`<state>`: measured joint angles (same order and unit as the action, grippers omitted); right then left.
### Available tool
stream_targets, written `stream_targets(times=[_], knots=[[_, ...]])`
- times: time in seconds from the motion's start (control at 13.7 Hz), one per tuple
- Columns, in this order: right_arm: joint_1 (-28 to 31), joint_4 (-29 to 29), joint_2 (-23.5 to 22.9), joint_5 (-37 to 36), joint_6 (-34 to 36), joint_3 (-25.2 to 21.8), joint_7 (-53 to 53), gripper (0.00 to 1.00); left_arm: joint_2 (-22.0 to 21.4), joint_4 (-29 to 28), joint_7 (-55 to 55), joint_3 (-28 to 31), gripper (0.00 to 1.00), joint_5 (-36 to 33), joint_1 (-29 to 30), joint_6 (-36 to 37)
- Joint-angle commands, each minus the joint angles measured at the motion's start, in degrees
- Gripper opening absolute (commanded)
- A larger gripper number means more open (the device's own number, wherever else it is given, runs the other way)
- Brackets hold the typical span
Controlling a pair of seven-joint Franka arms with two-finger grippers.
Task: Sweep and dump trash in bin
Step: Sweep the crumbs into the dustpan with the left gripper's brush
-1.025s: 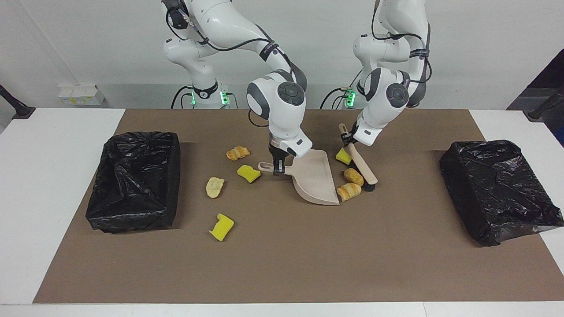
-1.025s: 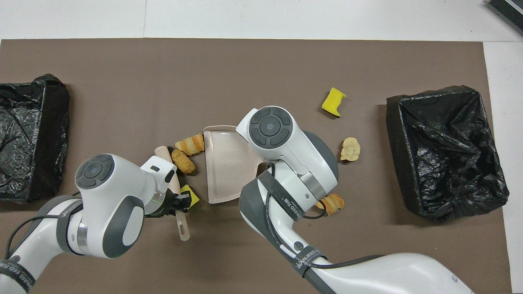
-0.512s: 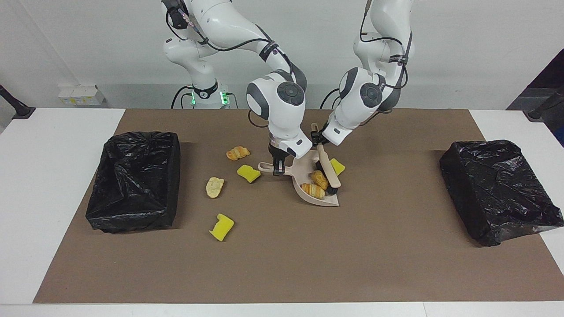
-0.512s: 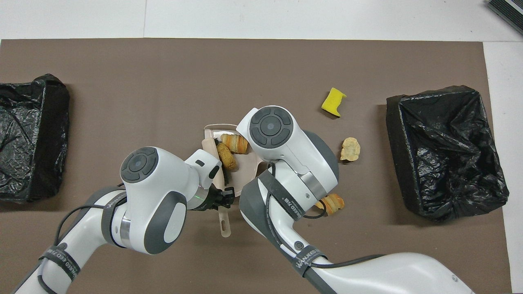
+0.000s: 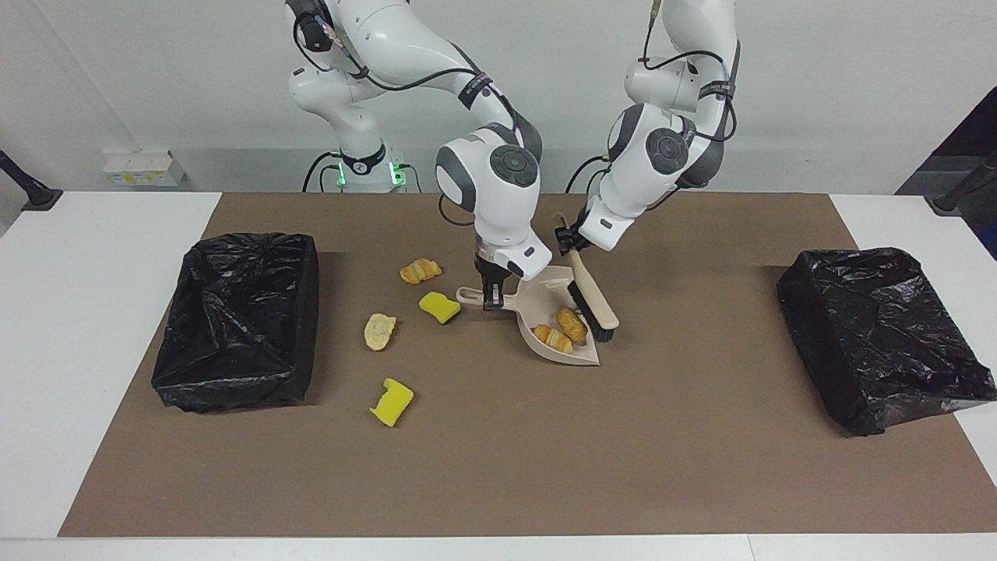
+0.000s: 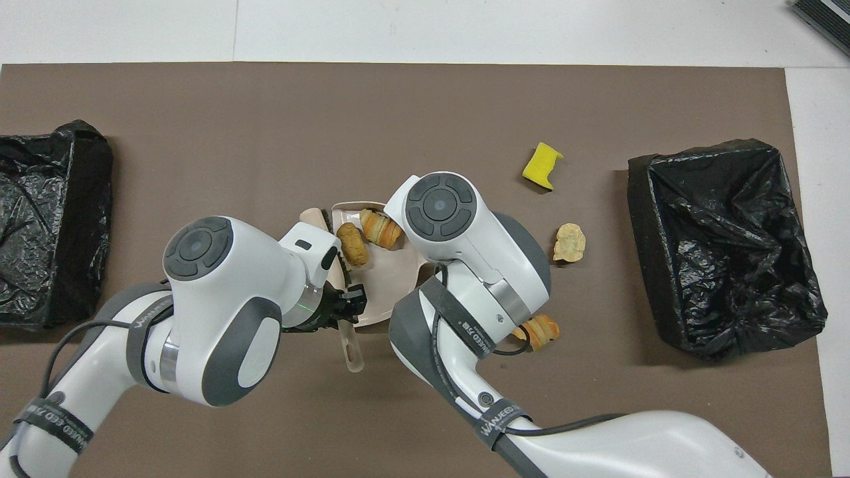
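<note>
My right gripper [image 5: 489, 299] is shut on the handle of the beige dustpan [image 5: 543, 293], which rests on the brown mat. Two golden-brown pastries [image 5: 553, 337] [image 6: 352, 243] lie inside the pan. My left gripper [image 5: 562, 238] is shut on the handle of the beige brush [image 5: 593, 302], whose black bristles stand at the pan's open edge. Loose trash lies toward the right arm's end: a croissant [image 5: 420, 270], a yellow sponge [image 5: 439, 306], a bread piece [image 5: 379, 330] and another yellow sponge [image 5: 392, 402]. In the overhead view the right gripper is hidden under its own wrist.
One black-bagged bin [image 5: 234, 319] stands at the right arm's end of the mat, and a second bin [image 5: 880, 335] at the left arm's end. The brown mat [image 5: 623, 452] stretches bare from the dustpan to the table edge farthest from the robots.
The brush pushed two pastries into the dustpan, then drew back to the pan's open edge. The right gripper and the pan stayed put. A yellow sponge beside the brush no longer shows.
</note>
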<state>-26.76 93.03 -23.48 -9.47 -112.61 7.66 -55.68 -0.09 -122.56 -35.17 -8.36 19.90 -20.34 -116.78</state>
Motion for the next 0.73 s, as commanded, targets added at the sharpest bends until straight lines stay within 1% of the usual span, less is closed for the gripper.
stream_targets(times=[0.0, 0.15, 0.22, 0.37, 0.44, 0.59, 0.66], knots=[[0.5, 0.4, -0.1, -0.9, -1.2, 0.5, -0.6, 0.0, -3.9, -2.9, -6.3, -0.2, 0.0, -2.2, 3.9, 2.7], [0.5, 0.7, 0.0, -0.7, -1.2, 0.5, -0.6, 0.0, -6.8, -8.6, -6.0, -0.4, 0.0, -2.2, 4.5, 1.1], [0.4, 1.0, 0.1, -0.6, -1.2, 0.5, -0.5, 0.0, -6.1, -10.2, -5.4, -0.5, 0.0, -2.2, 4.0, -0.8], [0.6, 1.6, 0.3, -0.3, -1.5, 0.5, -0.5, 0.0, -3.3, -10.4, -3.1, -0.8, 0.0, -1.4, 2.3, -3.8], [0.7, 2.1, 0.4, -0.2, -1.6, 0.5, -0.6, 0.0, -2.2, -10.0, -1.8, -0.8, 0.0, 0.4, 0.1, -5.3], [0.9, 2.4, 0.6, -0.1, -1.5, 0.5, -0.6, 0.0, -1.1, -9.6, 6.8, -0.8, 0.0, 7.4, -2.6, -8.2], [1.0, 2.4, 0.6, -0.1, -1.4, 0.5, -0.5, 0.0, -0.8, -8.4, 8.5, -0.7, 0.0, 9.1, -3.9, -8.1]])
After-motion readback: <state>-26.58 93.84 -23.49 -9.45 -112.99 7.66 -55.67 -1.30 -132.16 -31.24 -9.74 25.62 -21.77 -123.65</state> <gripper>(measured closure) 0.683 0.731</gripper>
